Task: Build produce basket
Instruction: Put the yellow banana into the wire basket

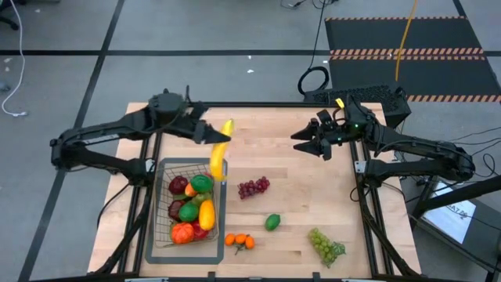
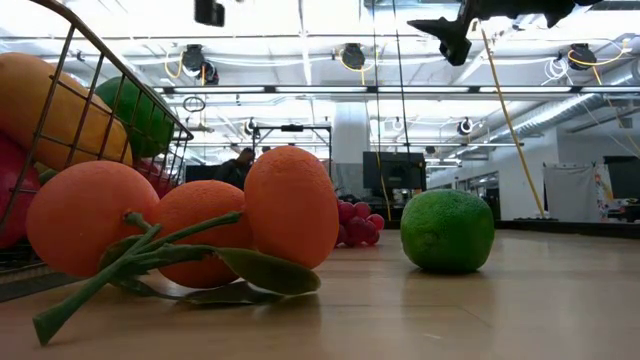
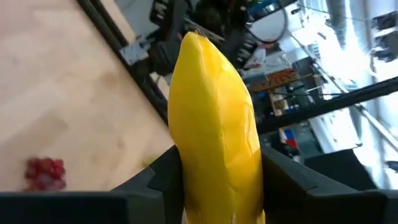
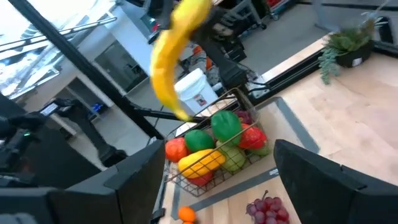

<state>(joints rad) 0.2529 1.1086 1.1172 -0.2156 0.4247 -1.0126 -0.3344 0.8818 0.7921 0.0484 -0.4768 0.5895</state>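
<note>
A yellow banana (image 1: pixel 220 149) hangs in the air over the far rim of the wire basket (image 1: pixel 160 168), with my left gripper (image 1: pixel 208 135) shut on it. The basket holds several fruits, among them apples, a pear and a mango. On the wood lie purple grapes (image 1: pixel 253 186), a lime (image 1: pixel 272 222), oranges (image 1: pixel 239 241) on a leafy stem, and green grapes (image 1: pixel 325 245). My right gripper (image 1: pixel 301 142) hovers open over the table's far right, with nothing between its fingers. My left gripper pinches the banana between its two fingers (image 3: pixel 166 177), on the fruit's two flanks (image 3: pixel 186 155) in its far, upper part. The fingers come about level from the table's left and lie across the banana. The banana is lifted clear, its lower end (image 1: pixel 218 177) hanging over the basket.
The basket sits on a flat grey mat (image 1: pixel 153 254) at the near left. A leafy sprig in a small pot (image 4: pixel 348 46) stands by the table's edge. Black frame rails (image 1: pixel 364 211) run along both sides. Bare wood lies between the grapes and my right gripper.
</note>
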